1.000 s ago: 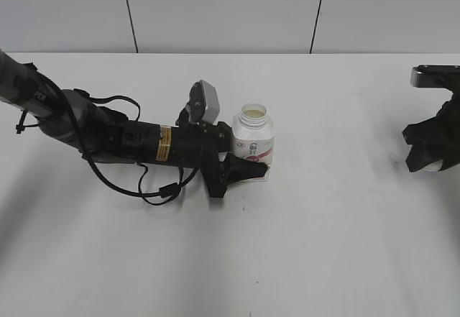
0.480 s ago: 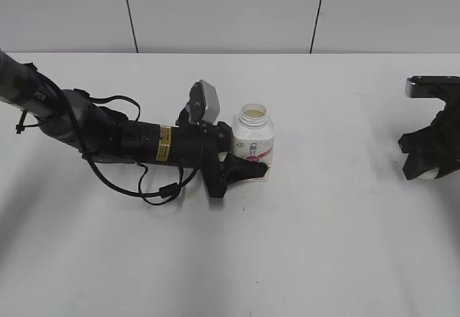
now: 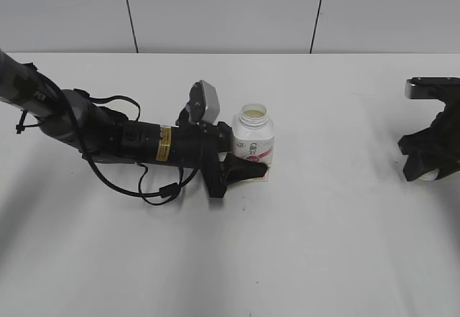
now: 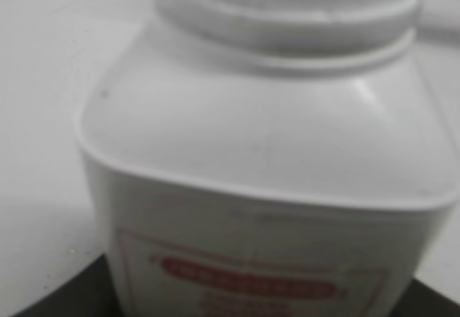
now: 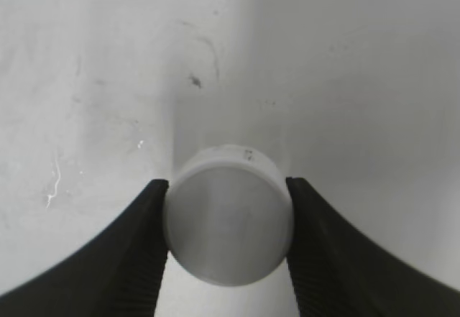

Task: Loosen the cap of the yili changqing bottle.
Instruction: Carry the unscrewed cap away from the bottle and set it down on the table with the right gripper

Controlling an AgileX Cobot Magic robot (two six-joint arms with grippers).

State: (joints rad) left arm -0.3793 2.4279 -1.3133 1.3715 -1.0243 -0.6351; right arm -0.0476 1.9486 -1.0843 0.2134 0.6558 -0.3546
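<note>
The yili changqing bottle point(image 3: 253, 141) stands upright near the table's middle, its neck open with no cap on it. It fills the left wrist view point(image 4: 266, 159). My left gripper point(image 3: 248, 170) is shut on the bottle's base, its arm lying low across the table. The white cap point(image 5: 228, 223) sits between the black fingers point(image 5: 129, 259) of my right gripper point(image 5: 228, 220), which is shut on it. In the exterior view my right gripper point(image 3: 429, 166) is low at the table's far right, with a bit of the white cap point(image 3: 430, 175) showing under it.
The white table point(image 3: 323, 245) carries only the bottle and the two arms. A black cable point(image 3: 154, 191) loops under the left arm. A grey panelled wall point(image 3: 230, 11) stands behind the table.
My right gripper has dropped slightly with the cap in it. The left arm and bottle have not moved.
</note>
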